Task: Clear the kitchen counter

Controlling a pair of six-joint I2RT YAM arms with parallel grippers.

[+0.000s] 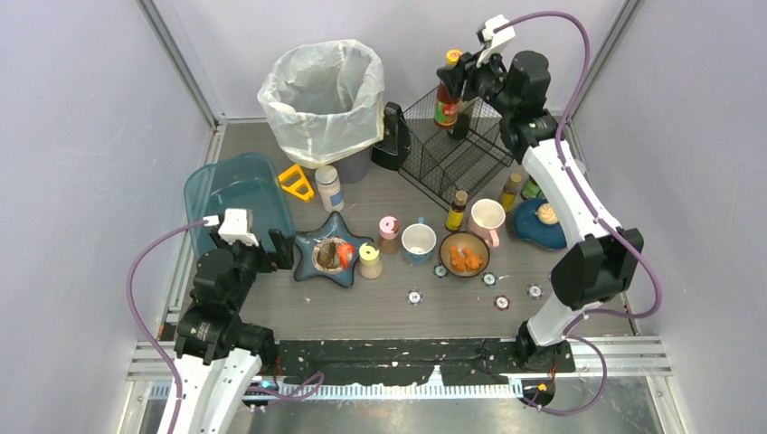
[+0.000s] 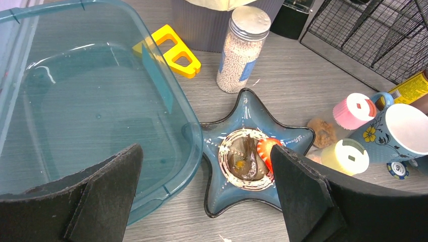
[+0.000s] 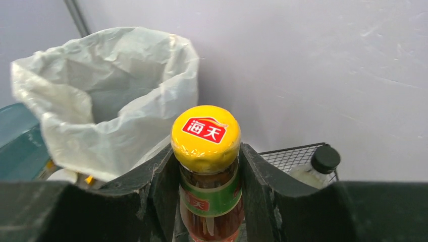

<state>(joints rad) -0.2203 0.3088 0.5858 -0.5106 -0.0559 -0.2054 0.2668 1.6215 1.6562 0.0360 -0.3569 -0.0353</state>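
Kitchen counter (image 1: 362, 307): star dish (image 2: 252, 108) holds scraps (image 2: 246, 160); left end effector (image 2: 206, 148) wide, right end effector (image 3: 207, 156) grips bottle (image 3: 206, 130).

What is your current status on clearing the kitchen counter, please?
Right gripper shut on sauce bottle, by wire rack. Left gripper open, over teal tub's edge beside star dish. Kitchen counter crowded: mugs, bowl, jars.

Bright, even overhead light with soft, short shadows. Glare streaks the teal tub (image 2: 60, 70) at ten o'clock in the left wrist view. The sauce bottle (image 3: 206, 132) gleams on its cap, and the fingers (image 3: 151, 191) beside it are slightly blurred.
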